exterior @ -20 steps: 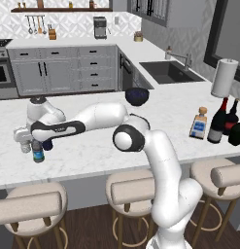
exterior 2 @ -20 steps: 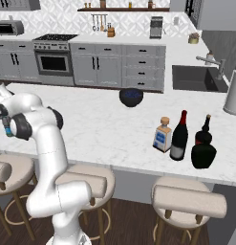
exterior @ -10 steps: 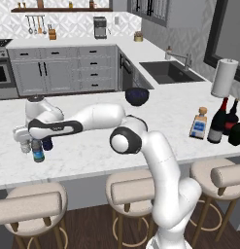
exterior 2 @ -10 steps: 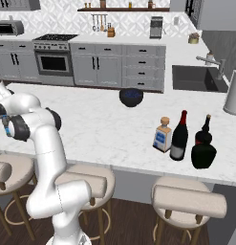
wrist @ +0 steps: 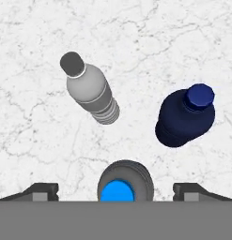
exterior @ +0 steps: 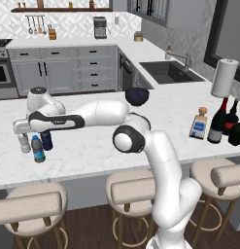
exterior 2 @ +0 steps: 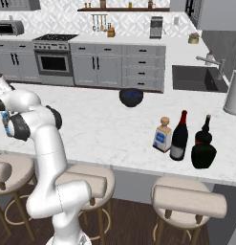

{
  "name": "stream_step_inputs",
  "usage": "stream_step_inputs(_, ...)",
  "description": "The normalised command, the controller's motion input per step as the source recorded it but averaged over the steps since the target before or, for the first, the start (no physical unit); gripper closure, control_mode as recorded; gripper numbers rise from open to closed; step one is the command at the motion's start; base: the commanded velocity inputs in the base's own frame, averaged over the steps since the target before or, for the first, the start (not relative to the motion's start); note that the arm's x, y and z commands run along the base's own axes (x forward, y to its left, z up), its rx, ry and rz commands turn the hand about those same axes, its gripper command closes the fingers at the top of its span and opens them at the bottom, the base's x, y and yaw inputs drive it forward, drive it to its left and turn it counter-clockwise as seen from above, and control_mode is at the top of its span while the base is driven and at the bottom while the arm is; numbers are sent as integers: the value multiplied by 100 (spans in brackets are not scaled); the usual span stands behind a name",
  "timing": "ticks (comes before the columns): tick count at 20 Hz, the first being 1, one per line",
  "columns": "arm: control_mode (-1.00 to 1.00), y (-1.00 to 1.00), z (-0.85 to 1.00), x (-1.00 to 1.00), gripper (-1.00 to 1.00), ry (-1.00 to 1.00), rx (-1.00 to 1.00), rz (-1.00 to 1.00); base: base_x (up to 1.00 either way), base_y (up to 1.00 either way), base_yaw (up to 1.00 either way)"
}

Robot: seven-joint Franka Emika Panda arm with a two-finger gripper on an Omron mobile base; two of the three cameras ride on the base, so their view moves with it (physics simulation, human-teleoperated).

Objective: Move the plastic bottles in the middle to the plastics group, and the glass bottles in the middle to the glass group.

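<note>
In the hand view, the small water bottle (wrist: 123, 183) with a blue cap stands on the counter between my gripper's (wrist: 116, 190) spread fingertips (wrist: 40, 191), and the jaws are open and clear of it. Just beyond it are the clear grey-capped bottle (wrist: 90, 90) and the solid dark-blue bottle (wrist: 185, 117). From the left base, my gripper (exterior: 36, 137) hovers over these three at the counter's far left: the water bottle (exterior: 38, 149), the clear one (exterior: 25, 144) and the dark-blue one (exterior: 46, 140). Far right stand the squarish bottle (exterior: 199, 124) and the red-necked wine bottle (exterior: 218, 121), next to the dark glass bottles (exterior: 233, 124).
A dark bowl (exterior: 137, 96) sits mid-counter behind my arm. A white paper-towel roll (exterior: 223, 78) stands at the back right, near the sink (exterior: 167, 71). From the right base I see the squarish bottle (exterior 2: 163, 135), the wine bottle (exterior 2: 178, 139) and a squat dark bottle (exterior 2: 203, 149). Stools line the counter's front edge.
My jaws have opened wide and let go of the water bottle, which stays upright beside the two small bottles. The arm has barely moved.
</note>
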Motion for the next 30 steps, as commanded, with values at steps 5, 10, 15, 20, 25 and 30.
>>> stream_step_inputs(5,-100,-70,50,-23,-100,-1,1,0,0,0,0)
stream_step_inputs(10,-100,-95,25,-39,-100,0,0,0,0,0,0)
stream_step_inputs(15,-100,-100,0,-51,-100,2,0,0,0,0,0)
stream_step_inputs(20,-100,-100,0,-58,-100,3,-2,0,0,0,0)
stream_step_inputs(25,-100,-100,0,-68,-100,2,-3,0,0,0,0)
stream_step_inputs(30,-100,-100,0,-78,-100,0,0,0,0,0,0)
